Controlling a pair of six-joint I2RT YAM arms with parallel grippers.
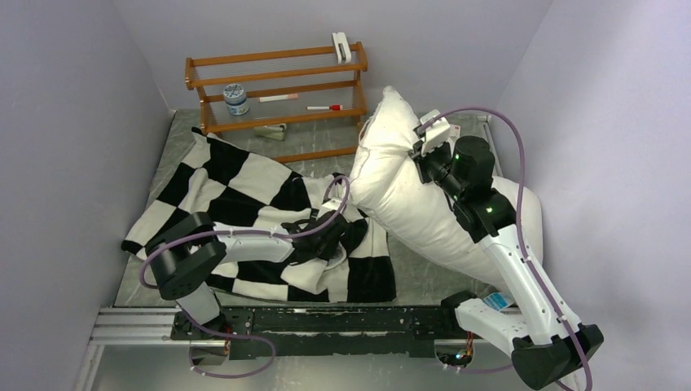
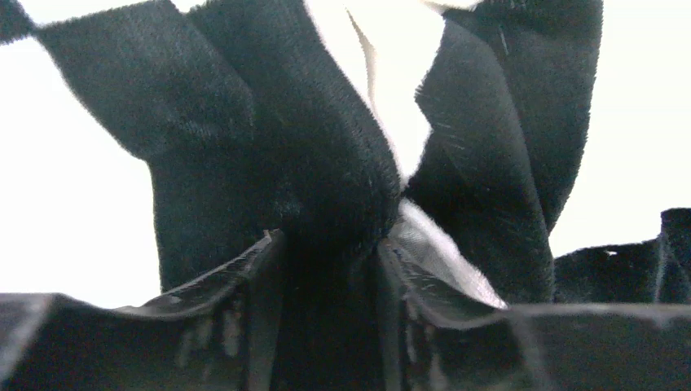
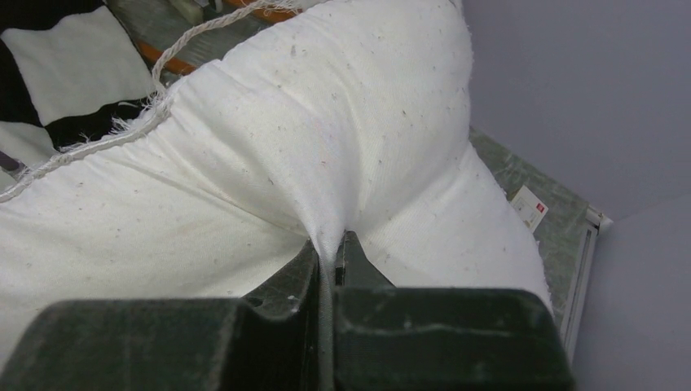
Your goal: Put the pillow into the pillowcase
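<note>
Your right gripper [image 3: 327, 244] holds the pillow [image 3: 326, 122] up for feeding; left gripper [image 2: 326, 244] is closing on a pillowcase [image 2: 310, 147] fold, likely to open it.

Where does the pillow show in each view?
Top: pillow centre-right.
Left wrist: not in it; only pillowcase.
Right wrist: pillow fills the frame, pinched at bottom centre.
Shared landmark: pillowcase, left of centre in top, top-left in right wrist.

left hand [image 1: 324, 236] part-hidden by pillowcase [image 1: 236, 191], pillow [image 3: 244, 163] cropped
</note>
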